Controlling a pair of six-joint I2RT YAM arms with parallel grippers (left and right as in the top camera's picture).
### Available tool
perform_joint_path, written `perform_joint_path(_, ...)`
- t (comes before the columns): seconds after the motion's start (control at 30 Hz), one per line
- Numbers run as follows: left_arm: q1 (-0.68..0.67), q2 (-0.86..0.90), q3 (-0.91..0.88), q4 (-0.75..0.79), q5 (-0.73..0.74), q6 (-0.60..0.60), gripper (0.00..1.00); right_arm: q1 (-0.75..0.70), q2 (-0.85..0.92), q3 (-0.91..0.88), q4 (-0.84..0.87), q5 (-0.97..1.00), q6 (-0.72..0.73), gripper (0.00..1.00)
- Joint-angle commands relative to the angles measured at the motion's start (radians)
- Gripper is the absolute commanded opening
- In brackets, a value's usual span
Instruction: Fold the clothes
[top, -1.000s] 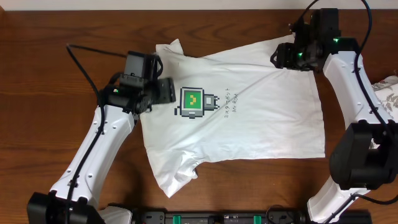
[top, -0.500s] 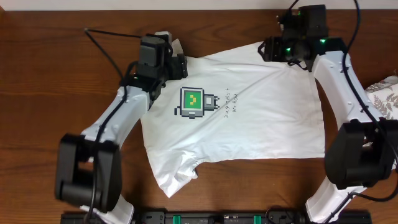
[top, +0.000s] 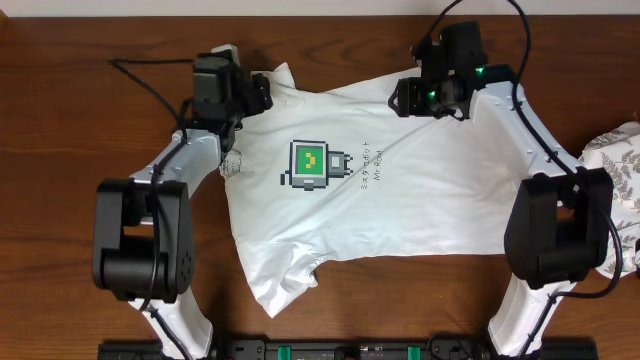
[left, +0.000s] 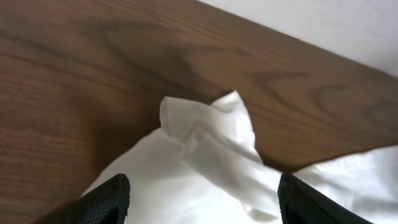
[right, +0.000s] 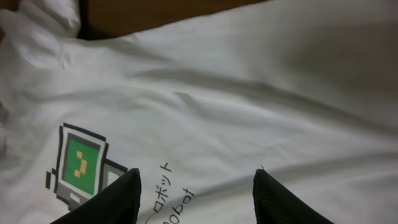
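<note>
The left hand (left: 202, 186) stands wide, its two dark fingers spread at the bottom of its wrist view and holding nothing. Between and just beyond them lies the bunched sleeve (left: 211, 140) of the white T-shirt (top: 420, 190). A second ago this hand was lower, at the shirt's left edge. It has since travelled to the upper left of the overhead frame and now faces that sleeve.

The right hand (right: 196, 177) is also parted and empty, hanging over flat white cloth with the chest graphic (right: 78, 165) at the lower left of its view. It has slid left along the shirt's top edge, away from the upper right corner. Whether either hand's fingers touch the fabric is hard to tell from these angles.

The shirt lies spread across the middle of the desk (top: 80, 130), print up, with its second sleeve crumpled at the lower left. It seems unmoved and no fold has been made. Both hands appear to be lining up on the top edge for a first grasp. A fern-printed cloth (top: 612, 155) sits at the right edge.
</note>
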Motion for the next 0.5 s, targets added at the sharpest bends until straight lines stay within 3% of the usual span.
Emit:
perform_joint_path(0.0,0.000,0.025,0.005,0.031,0.048,-0.060,0.77,0.004,0.007,-0.003,-0.001,0.009,0.010,0.56)
perform_joint_path(0.33,-0.001,0.098,0.005,0.111,0.103,-0.194,0.71,0.005,0.007,-0.003,-0.028,0.009,0.010,0.56)
perform_joint_path(0.47,-0.003,0.123,0.005,0.138,0.130,-0.194,0.70,0.005,0.007,-0.003,-0.035,0.009,0.010,0.56)
